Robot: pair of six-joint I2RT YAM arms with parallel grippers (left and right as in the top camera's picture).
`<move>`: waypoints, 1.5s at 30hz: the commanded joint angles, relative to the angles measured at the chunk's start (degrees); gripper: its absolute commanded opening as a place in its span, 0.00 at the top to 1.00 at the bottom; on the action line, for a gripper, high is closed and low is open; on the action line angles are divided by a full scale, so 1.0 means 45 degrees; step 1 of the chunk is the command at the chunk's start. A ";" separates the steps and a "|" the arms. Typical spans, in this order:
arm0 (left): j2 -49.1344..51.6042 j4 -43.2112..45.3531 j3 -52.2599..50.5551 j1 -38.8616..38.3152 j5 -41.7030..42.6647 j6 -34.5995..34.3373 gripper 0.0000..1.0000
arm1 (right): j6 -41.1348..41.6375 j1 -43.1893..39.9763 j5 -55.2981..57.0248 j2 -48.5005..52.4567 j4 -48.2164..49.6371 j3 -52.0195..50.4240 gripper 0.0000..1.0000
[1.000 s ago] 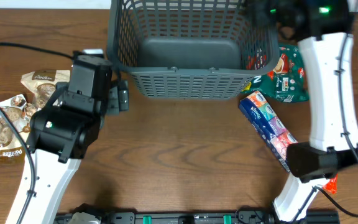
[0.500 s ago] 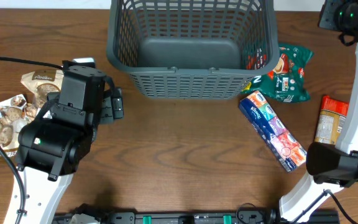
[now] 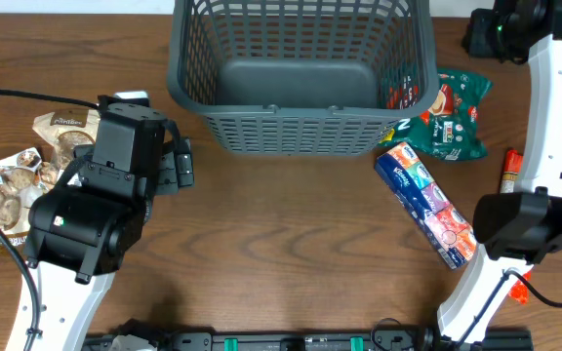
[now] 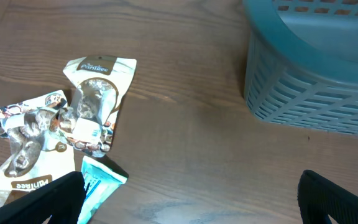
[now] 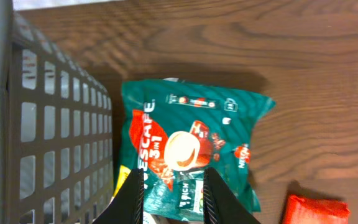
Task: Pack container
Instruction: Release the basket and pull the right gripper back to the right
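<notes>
1. Large dark grey slotted plastic basket (image 3: 301, 132) stands upright, mouth up, at the far middle of the brown wooden table (image 3: 291, 253).
2. Left gripper (image 4: 188, 199): fingers spread wide, nothing held. It sits over bare table between the basket and the beige mushroom-print pouches (image 4: 92, 102).
3. Right gripper (image 5: 174, 196): narrow gap, nothing held. It is above the green Nescafé packet (image 5: 191, 155), which lies just beside the basket's right wall.
4. Long blue tissue pack (image 3: 427, 200) lies near the basket's front right corner.

White links (image 3: 61, 297), black joint housings (image 3: 100, 195), green lights (image 3: 63, 222), black cables (image 3: 27, 93); both hands black-fingered.
</notes>
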 commanded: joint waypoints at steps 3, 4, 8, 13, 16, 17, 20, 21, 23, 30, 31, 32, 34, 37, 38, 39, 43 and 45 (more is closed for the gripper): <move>-0.0005 -0.0068 0.0170 -0.0015 -0.0253 -0.0121 0.01 | -0.0894 0.0379 -0.1069 0.0282 -0.0015 0.0015 0.84; -0.0005 -0.0068 0.0170 -0.0015 -0.0257 -0.0121 0.01 | -0.1030 0.0442 -0.1243 0.0296 0.0010 0.0015 0.84; -0.0005 -0.0068 0.0170 -0.0015 -0.0253 -0.0121 0.01 | -0.1200 0.0709 -0.1593 0.0306 0.0204 0.0010 0.84; -0.0005 -0.0068 0.0170 -0.0015 -0.0253 -0.0121 0.01 | -0.1817 0.0942 -0.2399 0.0306 0.0374 0.0010 0.85; -0.0005 -0.0068 0.0170 -0.0015 -0.0257 -0.0121 0.01 | -0.1919 0.1054 -0.2424 0.0306 0.0447 0.0010 0.85; -0.0005 -0.0068 0.0170 -0.0015 -0.0257 -0.0121 0.01 | -0.2059 0.1098 -0.2497 0.0306 0.0447 0.0010 0.85; -0.0005 -0.0068 0.0170 -0.0015 -0.0257 -0.0121 0.01 | -0.2531 0.1229 -0.2934 0.0306 0.0432 0.0010 0.85; -0.0005 -0.0068 0.0170 -0.0015 -0.0257 -0.0121 0.01 | -0.2642 0.1268 -0.3065 0.0306 0.0437 0.0010 0.85; -0.0005 -0.0068 0.0170 -0.0015 -0.0253 -0.0121 0.01 | -0.2783 0.1355 -0.3254 0.0306 0.0437 0.0010 0.85; -0.0005 -0.0068 0.0170 -0.0015 -0.0257 -0.0117 0.01 | -0.3147 0.1676 -0.3531 0.0306 0.0447 0.0010 0.85; -0.0005 -0.0068 0.0170 -0.0015 -0.0257 -0.0117 0.01 | -0.3143 0.1705 -0.3531 0.0306 0.0457 0.0010 0.85; -0.0005 -0.0063 0.0170 -0.0015 -0.0257 -0.0117 0.01 | -0.3143 0.1729 -0.3531 0.0306 0.0476 0.0010 0.85; -0.0005 -0.0068 0.0170 -0.0015 -0.0257 -0.0117 0.01 | -0.3143 0.1729 -0.3531 0.0306 0.0476 0.0010 0.85; -0.0005 -0.0068 0.0170 -0.0015 -0.0257 -0.0117 0.01 | -0.3143 0.1729 -0.3531 0.0306 0.0471 0.0010 0.85; -0.0005 -0.0068 0.0170 -0.0015 -0.0257 -0.0117 0.02 | -0.3143 0.1729 -0.3531 0.0306 0.0466 0.0010 0.85; -0.0005 -0.0063 0.0170 -0.0015 -0.0253 -0.0117 0.01 | -0.3143 0.1729 -0.3531 0.0306 0.0466 0.0010 0.85; -0.0010 -0.0068 0.0170 -0.0015 -0.0257 -0.0117 0.01 | -0.2555 0.1685 -0.2637 0.0306 0.0432 0.0010 0.33; -0.0010 -0.0073 0.0170 -0.0015 -0.0257 -0.0112 0.01 | -0.1287 0.1613 -0.1093 0.0296 0.0330 0.0010 0.23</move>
